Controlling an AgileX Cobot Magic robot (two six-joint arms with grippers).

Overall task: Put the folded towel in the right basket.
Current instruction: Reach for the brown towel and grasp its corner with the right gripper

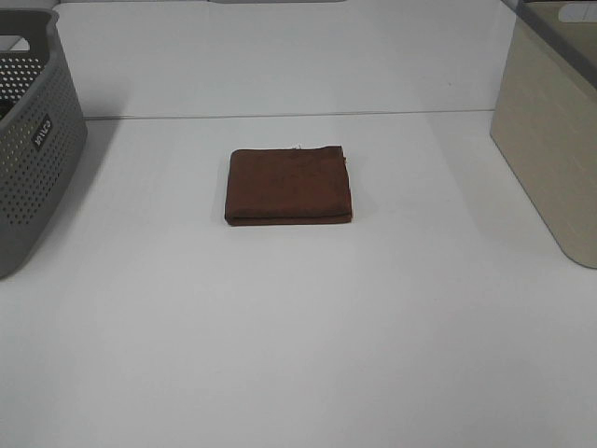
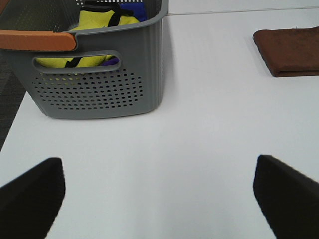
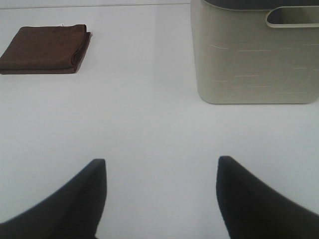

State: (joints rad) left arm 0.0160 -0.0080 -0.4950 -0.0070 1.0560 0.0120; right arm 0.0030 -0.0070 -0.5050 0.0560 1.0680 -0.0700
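Observation:
A brown folded towel (image 1: 289,186) lies flat on the white table (image 1: 298,336) near its middle. It also shows in the left wrist view (image 2: 290,50) and in the right wrist view (image 3: 46,48). The beige right basket (image 1: 552,131) stands at the table's right edge; the right wrist view (image 3: 254,55) shows its solid wall and handle slot. My left gripper (image 2: 159,196) is open and empty, well short of the towel. My right gripper (image 3: 160,199) is open and empty, apart from both towel and basket. Neither gripper shows in the exterior high view.
A grey perforated basket (image 1: 28,140) stands at the table's left edge; the left wrist view (image 2: 99,64) shows yellow and blue cloth inside it and an orange handle. A seam line crosses the table behind the towel.

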